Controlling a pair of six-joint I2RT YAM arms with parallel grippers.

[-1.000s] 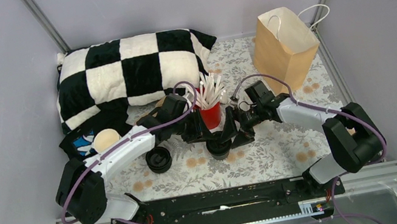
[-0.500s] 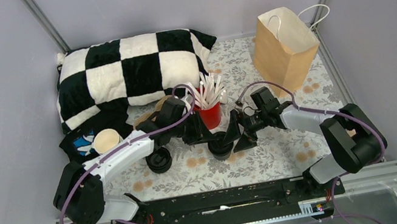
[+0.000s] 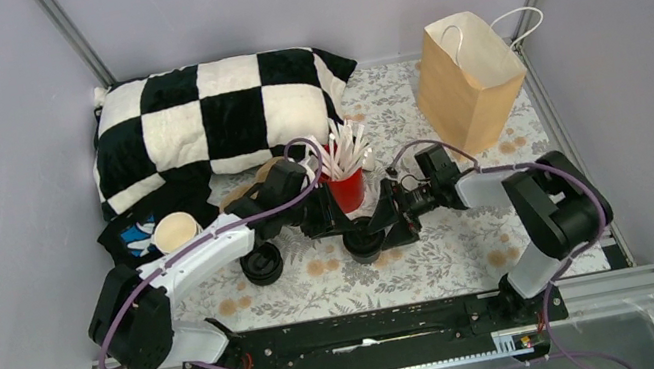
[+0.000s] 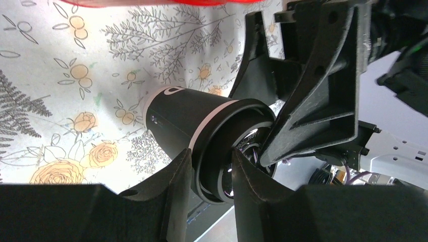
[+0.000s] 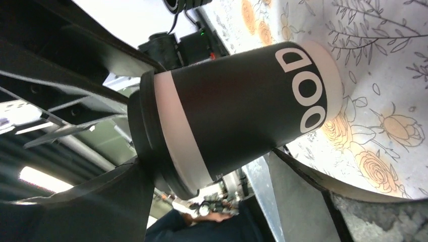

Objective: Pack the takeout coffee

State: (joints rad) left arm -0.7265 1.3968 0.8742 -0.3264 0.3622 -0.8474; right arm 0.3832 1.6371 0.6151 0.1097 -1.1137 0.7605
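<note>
A: Where is the coffee?
B: One lidded cup [image 3: 262, 263] stands alone at the left; the other cup [image 5: 237, 101] stands upright in the middle of the table [image 3: 448, 260], between both arms.
A: And the grippers?
B: The left gripper [image 4: 209, 174] pinches its lid [image 4: 242, 113] from the left; the right gripper [image 5: 204, 164] is open beside the cup on the right; I see no firm press.
A: Which arm packs?
B: The right one, I think; the paper bag [image 3: 469, 78] stands behind it, far right.
</note>
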